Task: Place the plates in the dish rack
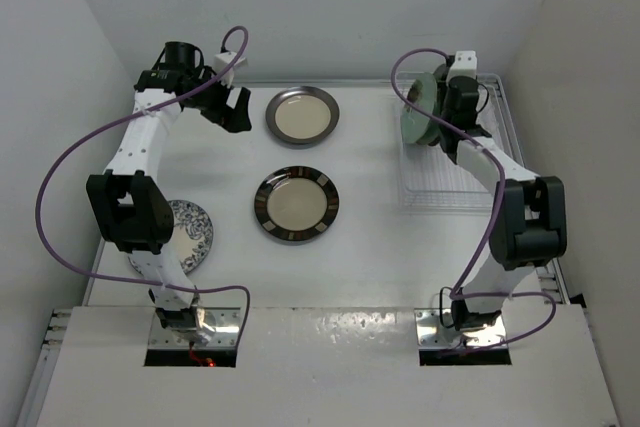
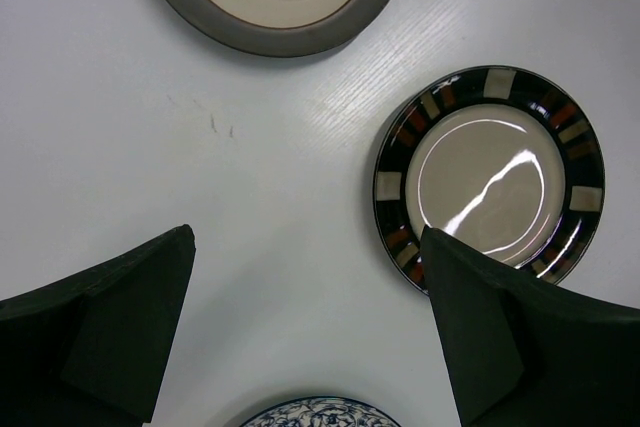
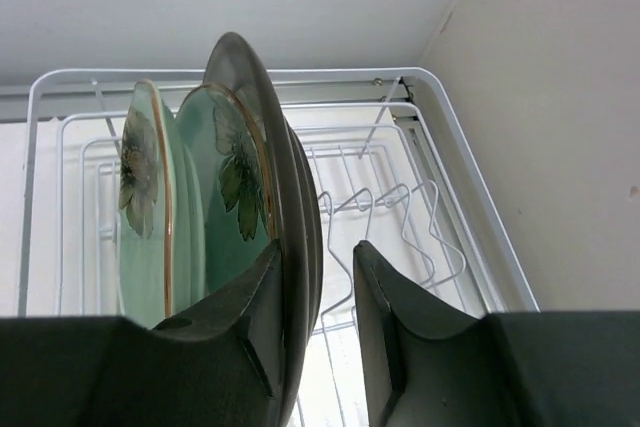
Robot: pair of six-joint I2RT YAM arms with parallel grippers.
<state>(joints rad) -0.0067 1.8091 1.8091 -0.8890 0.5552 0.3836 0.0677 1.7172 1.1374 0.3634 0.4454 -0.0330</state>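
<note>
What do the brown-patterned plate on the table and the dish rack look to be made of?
The brown-patterned plate looks like glazed ceramic, glossy: bright glare streaks cross its cream centre. The dish rack appears to be thin metal wire with a smooth white coating, judging by its bent tines and even colour; plastic cannot be ruled out.

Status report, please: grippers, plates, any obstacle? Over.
Left gripper open, empty, above table. Right gripper open astride grey-rimmed plate, upright in dish rack beside two mint-green plates. Three plates lie on table; left arm overhangs the blue floral one.
</note>
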